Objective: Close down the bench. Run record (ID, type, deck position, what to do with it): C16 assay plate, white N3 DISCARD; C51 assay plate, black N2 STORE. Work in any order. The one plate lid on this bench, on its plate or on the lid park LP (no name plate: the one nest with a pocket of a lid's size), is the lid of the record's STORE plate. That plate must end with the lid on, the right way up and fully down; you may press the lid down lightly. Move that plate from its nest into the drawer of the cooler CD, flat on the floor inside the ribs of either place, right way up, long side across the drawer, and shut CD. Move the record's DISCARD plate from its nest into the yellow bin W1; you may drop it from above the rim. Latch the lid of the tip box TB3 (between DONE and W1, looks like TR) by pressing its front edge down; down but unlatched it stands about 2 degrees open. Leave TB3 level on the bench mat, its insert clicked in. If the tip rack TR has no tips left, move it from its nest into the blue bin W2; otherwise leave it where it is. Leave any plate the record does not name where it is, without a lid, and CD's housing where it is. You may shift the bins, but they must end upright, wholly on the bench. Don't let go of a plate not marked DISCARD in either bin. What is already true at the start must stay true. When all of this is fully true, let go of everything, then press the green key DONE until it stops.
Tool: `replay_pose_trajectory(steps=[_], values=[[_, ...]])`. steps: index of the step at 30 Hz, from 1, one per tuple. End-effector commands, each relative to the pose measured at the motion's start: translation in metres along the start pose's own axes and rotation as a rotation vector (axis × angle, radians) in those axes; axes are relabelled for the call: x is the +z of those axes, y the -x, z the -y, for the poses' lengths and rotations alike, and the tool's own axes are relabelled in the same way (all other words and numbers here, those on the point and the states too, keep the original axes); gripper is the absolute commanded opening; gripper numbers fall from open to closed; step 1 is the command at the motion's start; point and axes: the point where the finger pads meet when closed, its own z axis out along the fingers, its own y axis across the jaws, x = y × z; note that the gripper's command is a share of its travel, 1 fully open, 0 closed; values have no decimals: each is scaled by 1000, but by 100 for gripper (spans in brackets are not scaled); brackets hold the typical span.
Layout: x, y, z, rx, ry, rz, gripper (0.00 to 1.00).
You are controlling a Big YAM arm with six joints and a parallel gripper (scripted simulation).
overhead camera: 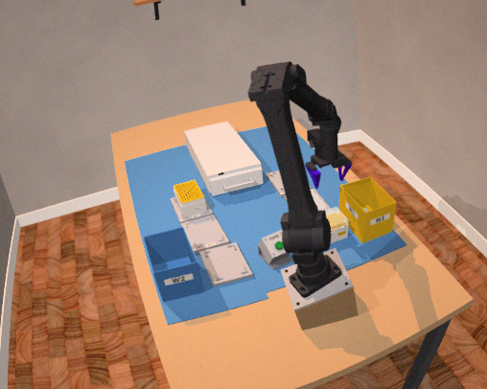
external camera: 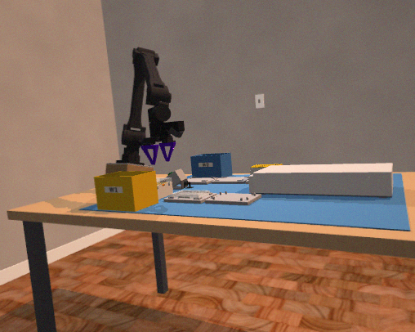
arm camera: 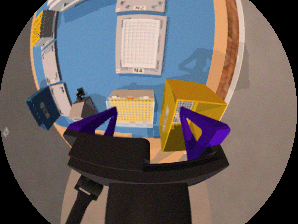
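My gripper (overhead camera: 329, 174) is open and empty. It hangs above the mat just behind and to the left of the yellow bin W1 (overhead camera: 367, 208), and it also shows in the side view (external camera: 158, 153) and the wrist view (arm camera: 152, 125). A white flat thing lies inside W1 (arm camera: 189, 112); it looks like the white plate. The tip box TB3 (overhead camera: 336, 224) with its yellow top stands between W1 and the green key DONE (overhead camera: 278, 246). In the wrist view TB3 (arm camera: 133, 108) is right below my fingers. The cooler CD (overhead camera: 222, 155) has its drawer shut. No black plate is in view.
The tip rack TR (overhead camera: 191, 194), with yellow tips, sits on its nest at the left. The blue bin W2 (overhead camera: 176, 263) stands at the front left beside two flat nests (overhead camera: 225, 263).
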Motion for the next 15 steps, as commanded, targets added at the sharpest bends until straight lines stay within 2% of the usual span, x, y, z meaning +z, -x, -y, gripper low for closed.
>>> replay_pose_trajectory(steps=[1,9,15], values=[[-18,17,-11,10,-23,32,100],[-30,46,-23,1,-43,63,100],[-33,62,-44,0,-39,67,100]])
